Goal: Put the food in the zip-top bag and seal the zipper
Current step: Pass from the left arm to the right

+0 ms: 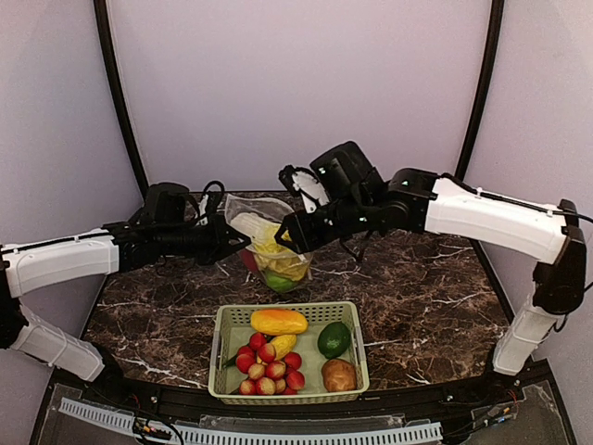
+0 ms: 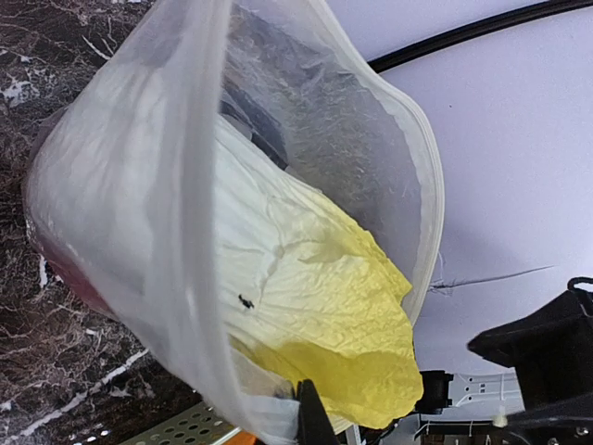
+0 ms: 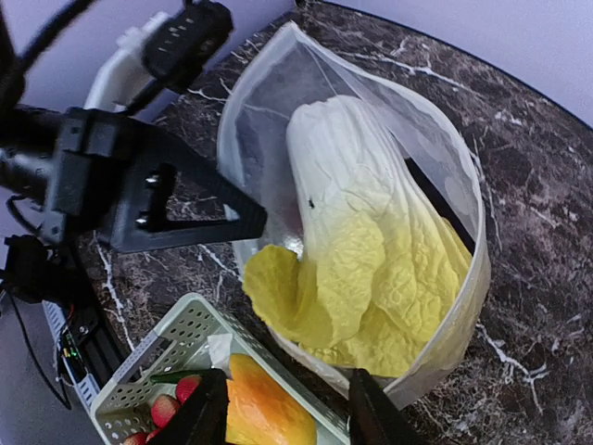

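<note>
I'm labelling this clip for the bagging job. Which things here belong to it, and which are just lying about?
In the job: zip-top bag, napa cabbage inside it, left gripper pinching its rim, right gripper open.
Lying about: pale green basket, orange-yellow fruit, avocado, brown oval piece, small red fruits.

pale yellow cabbage [image 3: 371, 269], green basket [image 1: 220, 352], marbled table [image 1: 417, 297]

1. No text, label, brand name, number or sign can be read in any of the three views.
2. The zip-top bag [image 3: 264, 111] shows only plain, cloudy plastic, with no lettering that can be made out.
3. The pale green basket [image 1: 225, 326] has slotted walls and shows no legible mark.
</note>
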Robot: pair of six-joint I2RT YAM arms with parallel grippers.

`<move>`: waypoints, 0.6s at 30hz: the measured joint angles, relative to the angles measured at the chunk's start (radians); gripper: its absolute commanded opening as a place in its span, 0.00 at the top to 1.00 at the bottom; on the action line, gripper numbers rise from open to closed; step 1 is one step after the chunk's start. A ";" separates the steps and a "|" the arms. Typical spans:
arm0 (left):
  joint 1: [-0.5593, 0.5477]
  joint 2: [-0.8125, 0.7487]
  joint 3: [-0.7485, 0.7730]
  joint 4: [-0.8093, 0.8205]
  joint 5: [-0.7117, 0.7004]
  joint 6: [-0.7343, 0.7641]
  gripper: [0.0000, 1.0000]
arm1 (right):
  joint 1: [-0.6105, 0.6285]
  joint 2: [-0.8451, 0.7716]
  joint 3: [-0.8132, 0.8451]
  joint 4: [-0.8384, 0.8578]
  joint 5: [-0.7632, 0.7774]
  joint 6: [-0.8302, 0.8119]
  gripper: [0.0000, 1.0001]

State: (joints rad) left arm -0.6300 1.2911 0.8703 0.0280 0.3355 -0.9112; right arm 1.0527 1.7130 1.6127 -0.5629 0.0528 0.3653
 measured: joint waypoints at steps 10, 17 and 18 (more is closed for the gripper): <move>0.039 -0.010 0.000 0.000 0.055 -0.012 0.99 | 0.000 -0.328 -0.359 0.199 -0.146 -0.125 0.53; 0.045 -0.011 0.001 -0.001 0.068 -0.011 0.99 | 0.000 -0.399 -0.607 0.333 -0.130 -0.208 0.64; 0.045 -0.011 0.001 -0.002 0.069 -0.011 0.99 | 0.000 -0.398 -0.616 0.346 -0.121 -0.216 0.65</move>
State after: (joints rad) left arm -0.5850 1.2804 0.8711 0.0265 0.4046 -0.9222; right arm 1.0527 1.3148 0.9962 -0.2173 -0.0685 0.1490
